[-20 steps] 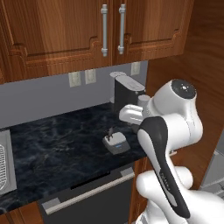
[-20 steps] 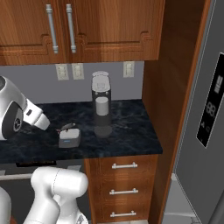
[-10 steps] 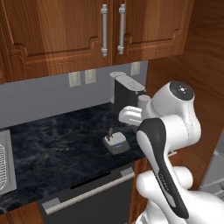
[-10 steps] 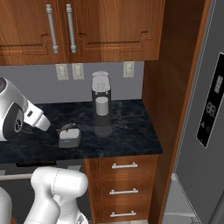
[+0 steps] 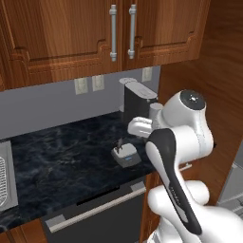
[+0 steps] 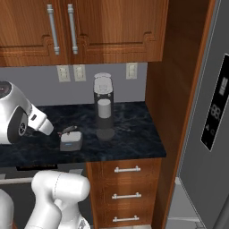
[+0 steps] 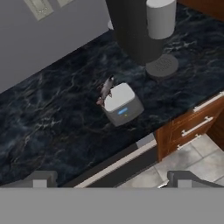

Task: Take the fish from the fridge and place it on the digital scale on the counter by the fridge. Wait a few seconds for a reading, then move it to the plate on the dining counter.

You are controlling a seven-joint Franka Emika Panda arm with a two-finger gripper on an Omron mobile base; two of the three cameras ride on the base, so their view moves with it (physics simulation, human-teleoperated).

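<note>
grey fish (image 7: 105, 89) leans at the back edge of your digital scale (image 7: 122, 105) on the counter (image 7: 52, 109), fingers (image 7: 40, 178) spread wide and empty above it.

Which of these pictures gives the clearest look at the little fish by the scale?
The hand view: it looks down on the fish, lying at the digital scale's edge, half off it. In the left base view the fish is a thin dark sliver; in the right base view a small dark streak above the scale.

Grey scale (image 7: 123, 105), blue-black marbled counter (image 7: 52, 118)
</note>
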